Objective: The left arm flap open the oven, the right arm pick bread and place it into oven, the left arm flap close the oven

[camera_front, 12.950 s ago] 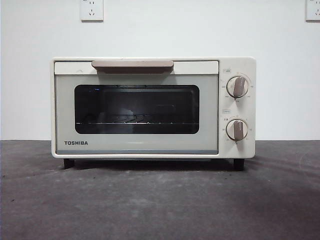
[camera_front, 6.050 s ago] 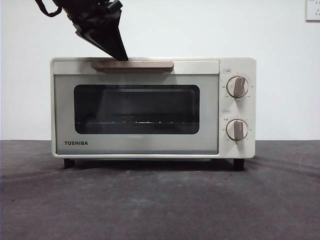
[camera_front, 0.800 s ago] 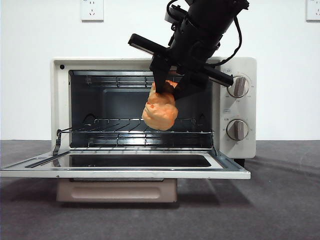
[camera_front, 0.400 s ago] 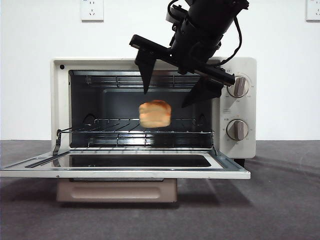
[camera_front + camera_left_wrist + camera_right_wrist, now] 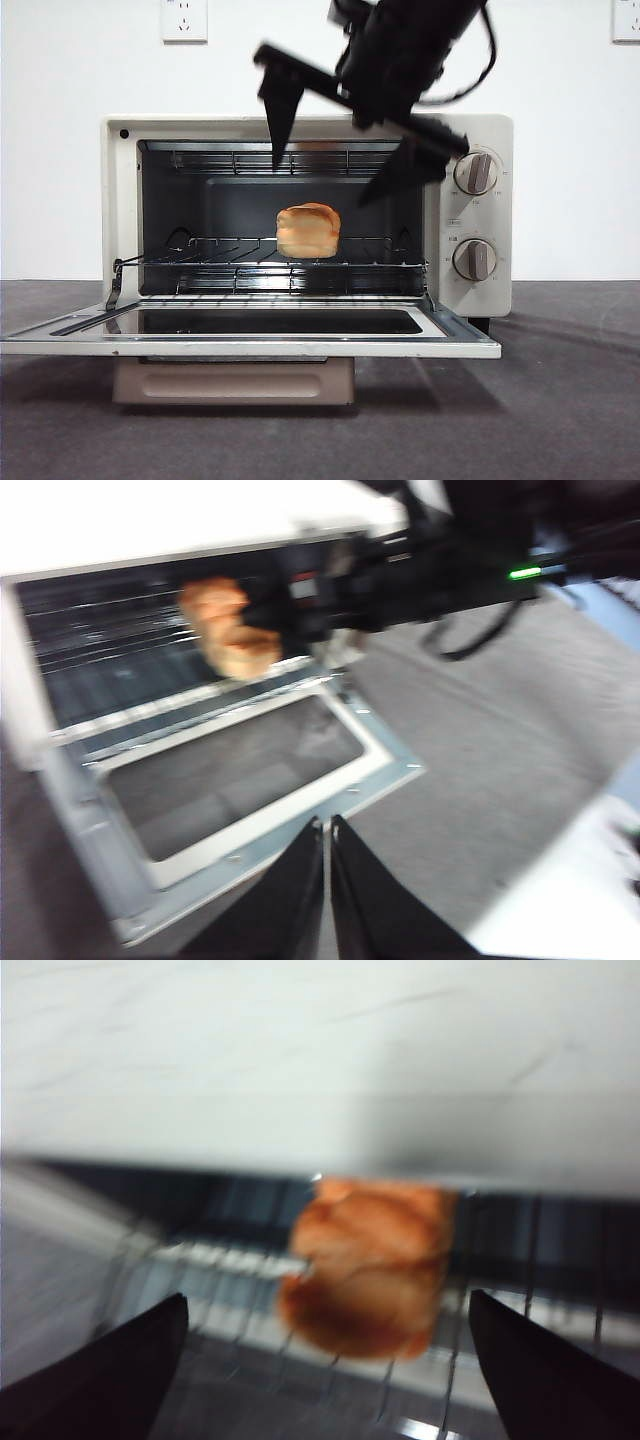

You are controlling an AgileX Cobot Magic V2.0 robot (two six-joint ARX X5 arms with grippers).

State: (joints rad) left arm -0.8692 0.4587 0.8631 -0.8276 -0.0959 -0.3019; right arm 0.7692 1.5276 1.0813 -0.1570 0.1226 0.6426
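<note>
Nearest thing is the drop-down glass door (image 5: 250, 335) of the cream-white boxy TOSHIBA toaster oven (image 5: 480, 215), lying flat just over the dark grey table (image 5: 560, 400) with its beige bar handle tucked under at 6 o'clock.

Past that, the small golden-orange bread chunk (image 5: 307, 230) sits on the wire rack (image 5: 210, 262) about mid-cavity, leaning toward the front edge as far as I can tell. Sitting that far forward, it could tip off or catch the door when it swings up.

The right gripper (image 5: 345, 140) hangs at 12 o'clock above the bread, jaws spread wide and holding nothing, right around the top lip of the opening. One jaw tip is at 11 and the other at 2 from the loaf. If that arm pulls out on a bad angle, a jaw could clip the oven's top edge.

The left gripper (image 5: 325, 880) waits off to the side in front of the door, jaws pressed together, empty. Biggest risk in my opinion: it flips the door before the right arm clears and pins it.
</note>
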